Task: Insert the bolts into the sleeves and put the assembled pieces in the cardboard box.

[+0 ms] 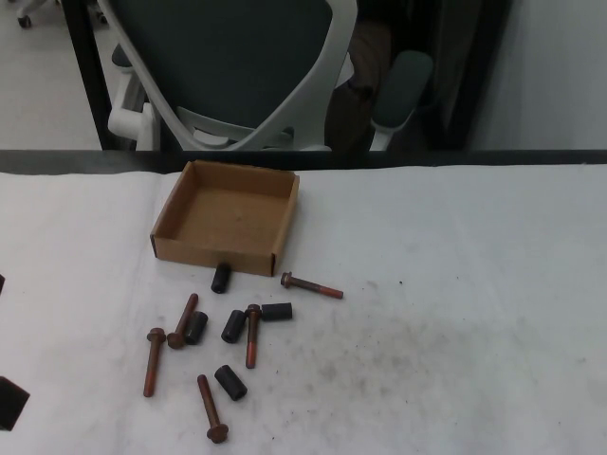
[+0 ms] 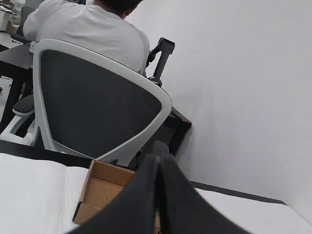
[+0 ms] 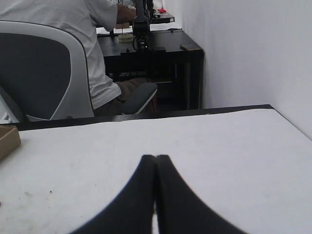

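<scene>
An open cardboard box [image 1: 213, 251] stands empty at the bench's back left. In front of it lie several copper-coloured bolts, among them one [image 1: 311, 286] to the right and one [image 1: 211, 408] nearest me. Several short black sleeves lie loose among them, one [image 1: 221, 278] touching the box's front wall and another [image 1: 230, 382] near the front. No bolt sits in a sleeve. My left gripper [image 2: 160, 148] is shut on nothing, held above the bench and facing the box [image 2: 105, 187]. My right gripper [image 3: 156, 158] is also shut and holds nothing, low over bare white cloth.
White cloth [image 1: 455, 284] covers the bench, with a grey smudged patch right of the parts. A dark arm part [image 1: 9, 403] shows at the left edge. Beyond the bench's far edge stands an office chair [image 1: 247, 57].
</scene>
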Controlling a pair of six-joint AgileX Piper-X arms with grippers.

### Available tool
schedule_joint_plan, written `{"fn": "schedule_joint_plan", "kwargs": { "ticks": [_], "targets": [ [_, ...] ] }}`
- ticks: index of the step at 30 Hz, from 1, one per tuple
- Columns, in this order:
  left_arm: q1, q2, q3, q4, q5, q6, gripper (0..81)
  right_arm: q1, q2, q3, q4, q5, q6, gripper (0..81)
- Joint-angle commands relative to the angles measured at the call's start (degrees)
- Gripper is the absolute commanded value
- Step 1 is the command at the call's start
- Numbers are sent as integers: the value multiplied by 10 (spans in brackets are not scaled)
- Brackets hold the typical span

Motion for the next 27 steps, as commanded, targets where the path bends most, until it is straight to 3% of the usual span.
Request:
{"fn": "schedule_joint_plan", "kwargs": {
  "ticks": [1,19,27],
  "targets": [
    [-2,4,-7,-6,-2,0,8,1,0,-6,-2,0,2,3],
    [-2,4,-7,-6,-2,0,8,0,0,-6,-17,9,4,3],
    [-2,4,-7,-6,-12,0,8,0,0,-6,-14,-16,137,3]
  ]
}}
